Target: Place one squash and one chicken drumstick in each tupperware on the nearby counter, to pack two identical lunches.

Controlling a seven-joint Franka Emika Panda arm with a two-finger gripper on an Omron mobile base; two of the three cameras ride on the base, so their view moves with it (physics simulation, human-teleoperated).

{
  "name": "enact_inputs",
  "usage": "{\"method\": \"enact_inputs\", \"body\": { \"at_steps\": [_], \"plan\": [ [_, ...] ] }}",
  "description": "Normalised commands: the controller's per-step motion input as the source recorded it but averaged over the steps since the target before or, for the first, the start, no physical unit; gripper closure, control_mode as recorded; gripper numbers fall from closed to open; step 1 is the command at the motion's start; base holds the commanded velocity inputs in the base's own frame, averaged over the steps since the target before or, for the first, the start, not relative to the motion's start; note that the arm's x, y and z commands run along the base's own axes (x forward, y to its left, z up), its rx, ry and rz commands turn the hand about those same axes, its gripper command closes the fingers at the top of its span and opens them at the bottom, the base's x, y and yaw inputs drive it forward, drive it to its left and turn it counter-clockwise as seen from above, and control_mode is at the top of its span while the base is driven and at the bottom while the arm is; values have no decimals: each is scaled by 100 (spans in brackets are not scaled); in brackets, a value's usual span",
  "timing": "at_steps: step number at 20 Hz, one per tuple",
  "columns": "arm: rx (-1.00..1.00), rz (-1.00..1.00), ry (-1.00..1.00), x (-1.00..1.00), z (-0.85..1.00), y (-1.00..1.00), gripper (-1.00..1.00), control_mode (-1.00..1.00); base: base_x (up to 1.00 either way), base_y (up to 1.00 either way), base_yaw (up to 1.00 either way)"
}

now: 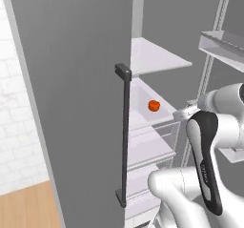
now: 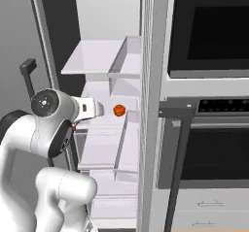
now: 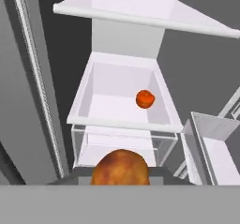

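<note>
- Where the fridge door [image 1: 71, 103] stands open, the small orange-red squash [image 3: 145, 99] rests on a white middle shelf [image 3: 117, 108].
- Golden-brown chicken drumstick [image 3: 120, 168]: at the gripper, directly before the hand camera.
- Gripper: fingertips hidden; whether they clamp the drumstick cannot be told.

Arm [image 1: 209, 165]: glossy white rounded shells, segments bulbous and tube-like. Dark grey to black inlay runs along one link in the left base view, long oval shape, with faint small lettering on it, too small to read. In the right base view, a round joint cap [image 2: 45, 101], grey, disc-shaped, with a ring of tiny dots around a central hub. Black band curves around the link below it. Small red mark near the wrist.
</note>
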Motion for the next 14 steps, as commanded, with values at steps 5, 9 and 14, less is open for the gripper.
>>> {"method": "enact_inputs", "body": {
  "at_steps": [5,9,14],
  "plan": [
    [0,0,0,0,0,0,100,100,-100,-3,0],
    [0,0,0,0,0,0,100,100,-100,-61,-5],
    [0,0,0,0,0,0,100,100,-74,-100,-24]
  ]
}}
